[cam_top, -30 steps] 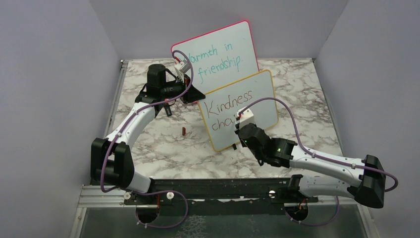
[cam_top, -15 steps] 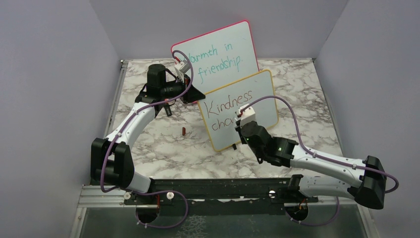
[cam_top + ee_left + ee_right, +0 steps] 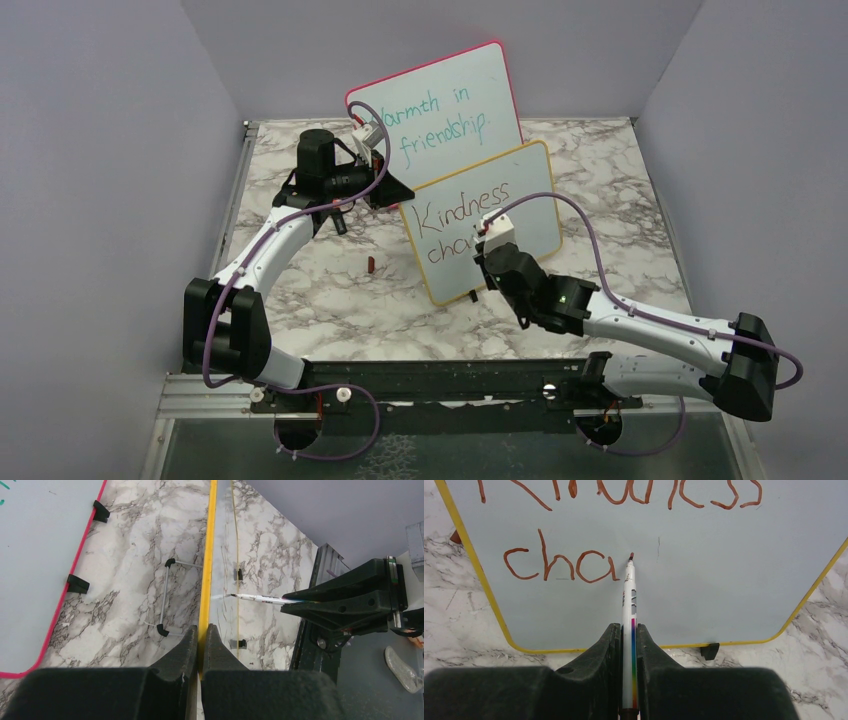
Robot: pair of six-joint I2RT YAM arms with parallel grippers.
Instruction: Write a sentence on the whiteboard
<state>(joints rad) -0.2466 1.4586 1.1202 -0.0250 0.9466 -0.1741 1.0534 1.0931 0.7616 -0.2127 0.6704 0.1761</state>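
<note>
The yellow-framed whiteboard (image 3: 532, 205) stands upright mid-table. It bears the reddish-brown sentence (image 3: 462, 212), which reads "Kindness" and below it "cha" (image 3: 559, 565). My left gripper (image 3: 396, 190) is shut on the board's top yellow edge, near its left corner, with the jaws closed on the frame (image 3: 201, 629). My right gripper (image 3: 487, 262) is shut on a white marker (image 3: 629, 597) with a rainbow stripe, which also shows in the left wrist view (image 3: 260, 599). The marker's tip touches the board just right of "cha". The board's face (image 3: 724, 580) to the right of the tip is blank.
A pink-red-framed board (image 3: 440, 100) with teal writing leans behind the whiteboard and also shows in the left wrist view (image 3: 40, 555). A small red cap (image 3: 371, 264) lies on the marble table left of the whiteboard. Grey walls close in the back and sides.
My right gripper with the marker has shifted slightly up and left along the board. The left gripper and the board have not moved.
</note>
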